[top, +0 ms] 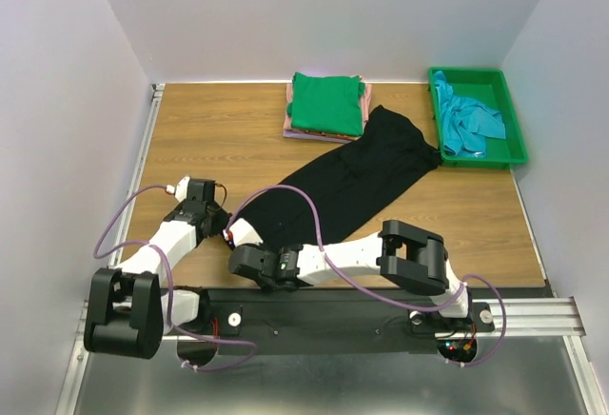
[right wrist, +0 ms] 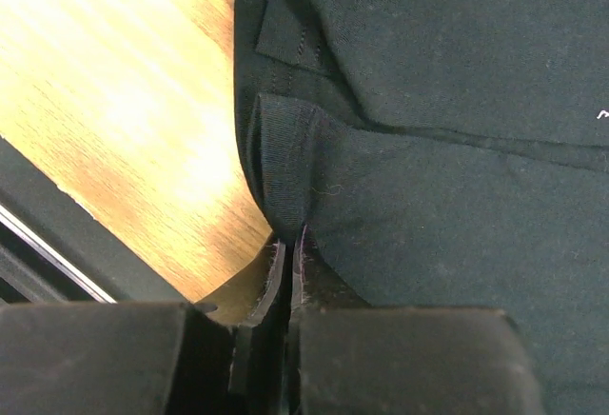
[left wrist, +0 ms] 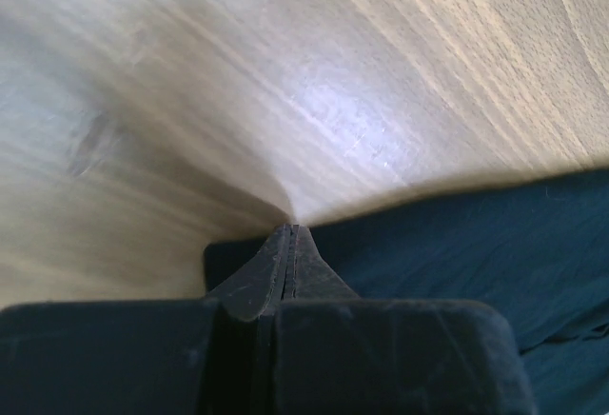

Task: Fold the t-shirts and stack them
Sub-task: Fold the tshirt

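Black t-shirt [top: 352,177]: spread diagonally on table [top: 209,139], near edge by the arms.
Left end effector [left wrist: 290,234]: closed empty at the shirt's corner.
Right end effector [right wrist: 290,244]: clenched on a pinched edge fold; this grip judged preparatory to folding.

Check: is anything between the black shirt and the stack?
Nothing visible does. The right claw pinches the black shirt at its near edge; its far end lies right beside the stack, on bare table.
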Motion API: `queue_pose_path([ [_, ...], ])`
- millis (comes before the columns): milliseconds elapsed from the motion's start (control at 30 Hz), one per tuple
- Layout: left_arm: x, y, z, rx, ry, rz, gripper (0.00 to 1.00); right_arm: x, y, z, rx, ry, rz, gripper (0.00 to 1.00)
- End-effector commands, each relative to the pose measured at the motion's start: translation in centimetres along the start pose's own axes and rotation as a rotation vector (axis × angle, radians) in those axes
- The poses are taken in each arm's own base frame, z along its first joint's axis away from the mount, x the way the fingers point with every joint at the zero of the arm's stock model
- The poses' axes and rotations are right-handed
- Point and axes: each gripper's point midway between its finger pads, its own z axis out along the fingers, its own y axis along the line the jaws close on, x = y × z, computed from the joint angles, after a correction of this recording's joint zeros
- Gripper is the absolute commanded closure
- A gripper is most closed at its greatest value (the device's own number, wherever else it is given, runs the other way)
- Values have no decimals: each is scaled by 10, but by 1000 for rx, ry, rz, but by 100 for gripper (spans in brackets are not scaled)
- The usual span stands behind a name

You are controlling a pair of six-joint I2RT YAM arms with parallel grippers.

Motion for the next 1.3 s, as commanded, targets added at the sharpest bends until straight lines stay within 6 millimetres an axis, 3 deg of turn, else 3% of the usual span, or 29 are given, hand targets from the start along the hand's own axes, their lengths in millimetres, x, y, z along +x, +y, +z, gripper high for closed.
queue_pose_path([
  [0, -2, 16, -15, -72, -20, -16, 100, -21, -2, -17, -2, -45, 52, 100],
  [67, -6, 12, -21, -65, -26, -33, 100, -21, 1, -18, -16, -41, 60, 100],
  [100, -5, 11, -22, -65, -22, -34, 95, -20, 3, -17, -22, -37, 59, 100],
  [133, -4, 13, -23, -75, -16, -40, 66, -21, 4, -17, -27, -35, 59, 100],
  [167, -2, 17, -22, -88, -16, -41, 57, -21, 5, -17, -34, -33, 55, 99],
  [233, 1, 17, -18, -83, -7, -46, 49, -21, 8, -17, -45, -31, 56, 100],
  [433, 14, 25, -11, -111, 44, -30, 48, -23, 11, -18, -56, -33, 61, 100],
  [700, 13, 24, -14, -86, 23, -47, 53, -34, 13, -23, -69, -56, 80, 100],
  [733, 13, 23, -14, -85, 22, -47, 63, -37, 14, -25, -71, -64, 81, 100],
  [800, 14, 20, -14, -68, 28, -51, 73, -44, 13, -30, -76, -79, 92, 100],
  [833, 14, 15, -13, -46, 30, -51, 88, -45, 13, -31, -80, -82, 92, 100],
  [900, 15, 10, -12, -15, 37, -42, 100, -47, 14, -34, -83, -89, 98, 100],
  [1033, 12, 4, -15, 10, 32, -17, 100, -45, 8, -35, -66, -91, 105, 100],
  [1267, -16, -23, -49, 172, -97, -53, 100, -41, 2, -37, -46, -91, 123, 100],
])
